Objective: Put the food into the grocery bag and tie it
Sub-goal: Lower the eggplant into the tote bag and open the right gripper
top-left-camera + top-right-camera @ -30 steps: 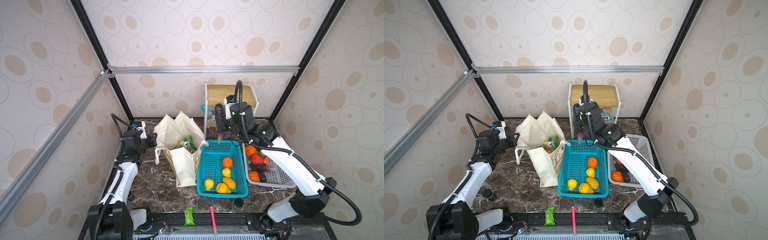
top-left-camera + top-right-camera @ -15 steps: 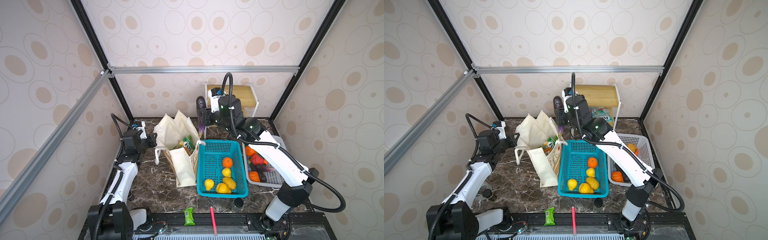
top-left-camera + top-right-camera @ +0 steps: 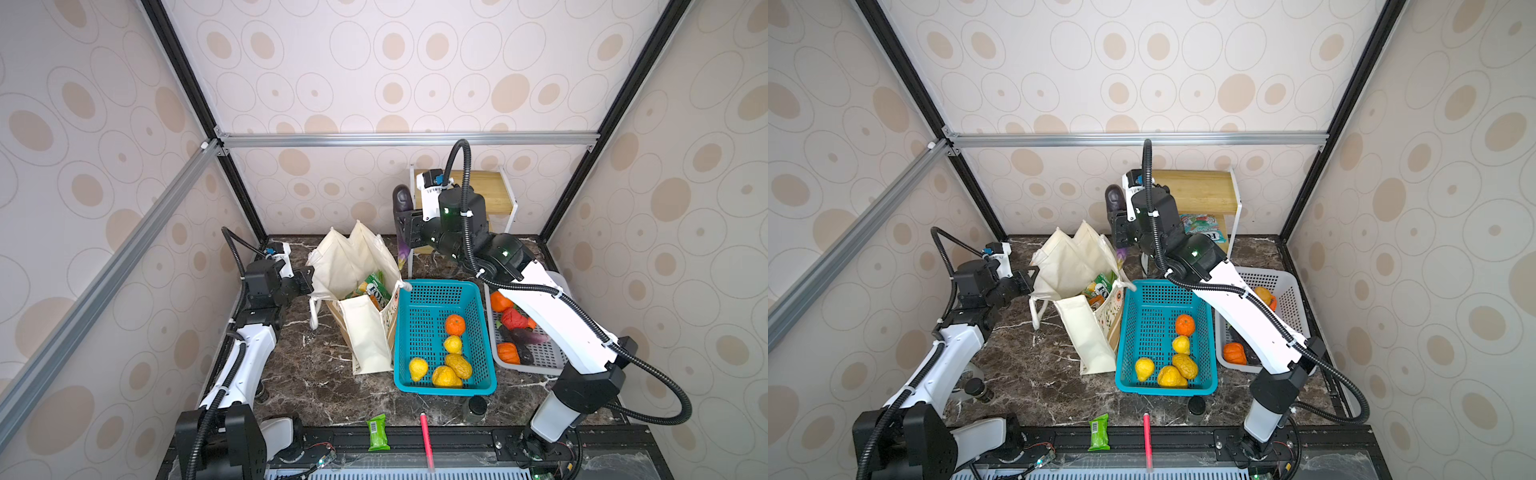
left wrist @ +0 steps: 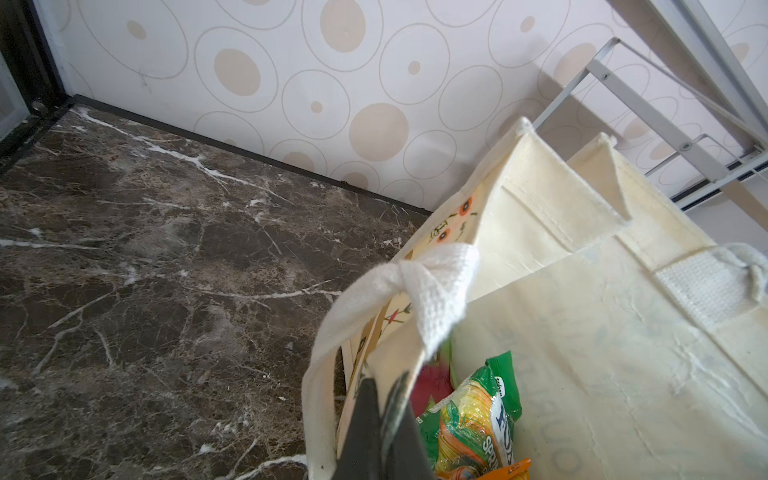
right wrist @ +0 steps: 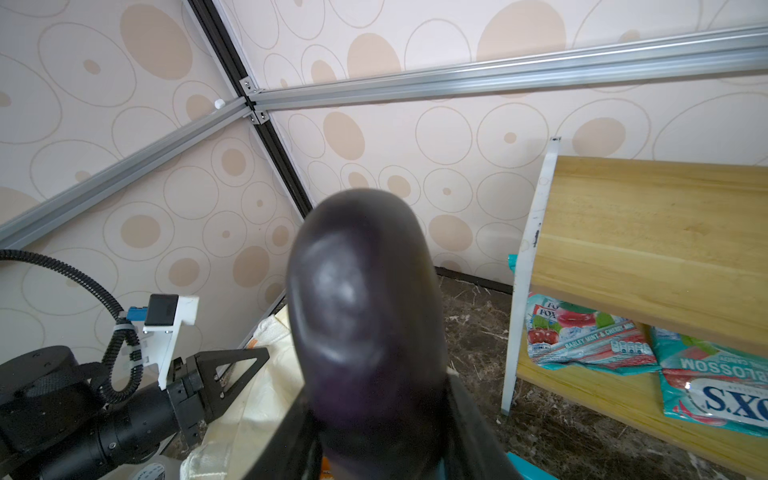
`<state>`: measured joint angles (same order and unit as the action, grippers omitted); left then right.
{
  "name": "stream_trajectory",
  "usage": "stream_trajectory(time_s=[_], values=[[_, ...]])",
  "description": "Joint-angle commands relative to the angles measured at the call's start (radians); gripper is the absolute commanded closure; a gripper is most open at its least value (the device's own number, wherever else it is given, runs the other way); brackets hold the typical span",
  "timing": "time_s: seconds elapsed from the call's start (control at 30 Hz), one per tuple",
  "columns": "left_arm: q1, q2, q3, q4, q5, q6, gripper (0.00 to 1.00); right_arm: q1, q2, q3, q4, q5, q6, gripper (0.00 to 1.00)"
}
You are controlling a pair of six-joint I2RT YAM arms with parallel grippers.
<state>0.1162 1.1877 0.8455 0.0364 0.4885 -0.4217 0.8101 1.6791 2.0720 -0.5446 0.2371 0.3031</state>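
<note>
"FOX'S" on the green packet (image 3: 377,287), upside-down "BLOSSOM" on a teal packet (image 5: 717,390), "CHERRY" on a second teal packet (image 5: 590,336)

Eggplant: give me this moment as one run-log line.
left pincer: shut on grocery bag rim | right pincer: shut on eggplant | eggplant: raised beside bag mouth, not inside | in bag: green Fox's packet

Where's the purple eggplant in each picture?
In a top view: eggplant upper middle, right of the grocery bag.
In a top view: eggplant likewise beside the grocery bag.
Left wrist: not in it.
Right wrist: eggplant fills the middle.
Shared landmark: the grocery bag.
</note>
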Motion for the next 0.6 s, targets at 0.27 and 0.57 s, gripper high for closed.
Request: stream_trajectory(time_s=[0.27, 0.57], values=[[0.007, -0.023, 0.022, 0.055, 0.01, 0.01, 1.0, 0.022, 0.024, 0.011, 0.072, -0.085, 0.036, 0.72], [0.007, -0.026, 0.023, 0.051, 0.005, 0.013, 1.0, 0.077, 0.281, 0.145, -0.062, -0.128, 0.044, 0.72]])
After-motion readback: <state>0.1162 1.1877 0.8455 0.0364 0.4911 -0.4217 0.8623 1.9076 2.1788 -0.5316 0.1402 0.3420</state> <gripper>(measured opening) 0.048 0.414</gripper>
